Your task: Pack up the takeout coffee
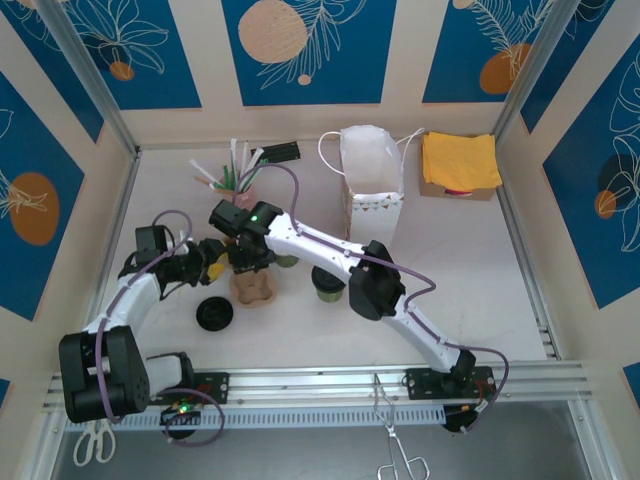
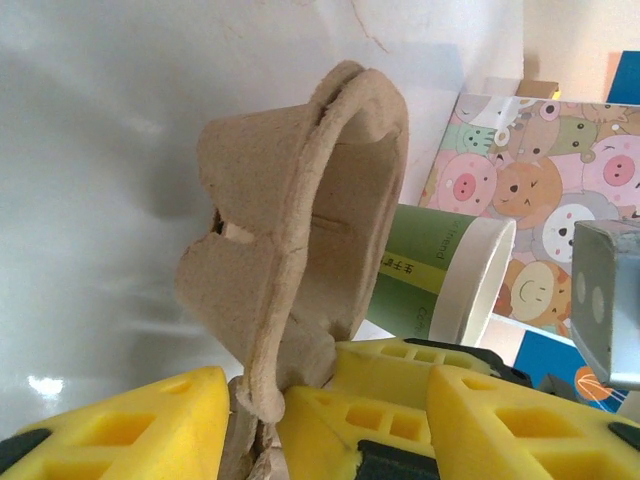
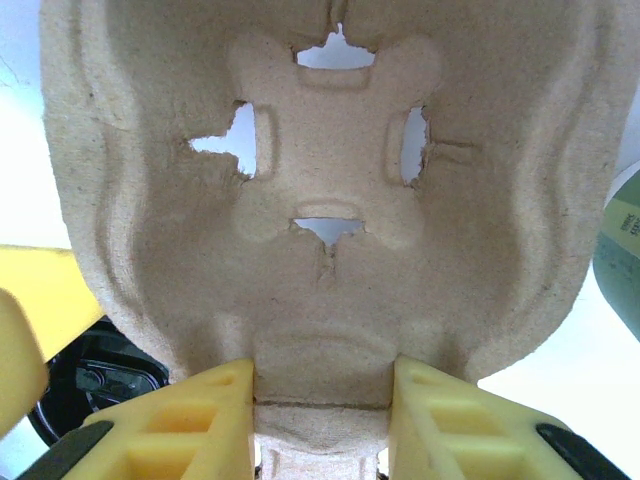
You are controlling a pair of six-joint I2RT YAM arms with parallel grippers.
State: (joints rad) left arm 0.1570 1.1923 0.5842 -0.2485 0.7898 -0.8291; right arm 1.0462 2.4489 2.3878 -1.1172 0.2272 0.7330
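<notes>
A brown pulp cup carrier (image 1: 252,288) sits left of the table's middle, with both grippers at it. In the left wrist view the carrier (image 2: 300,200) stands on edge, and my left gripper (image 2: 255,405) is half open around its rim. My right gripper (image 3: 322,395) is shut on a tab at the edge of the carrier (image 3: 330,200). From above, the left gripper (image 1: 213,262) and the right gripper (image 1: 247,260) meet just over the carrier. A green paper coffee cup (image 2: 440,270) stands upright behind it. A second green cup (image 1: 328,286) stands to the right.
A black lid (image 1: 214,314) lies near the carrier's front left. A white paper bag (image 1: 372,170) stands open at the back, with a yellow cloth (image 1: 460,160) on a box to its right. Straws (image 1: 228,172) stand at the back left.
</notes>
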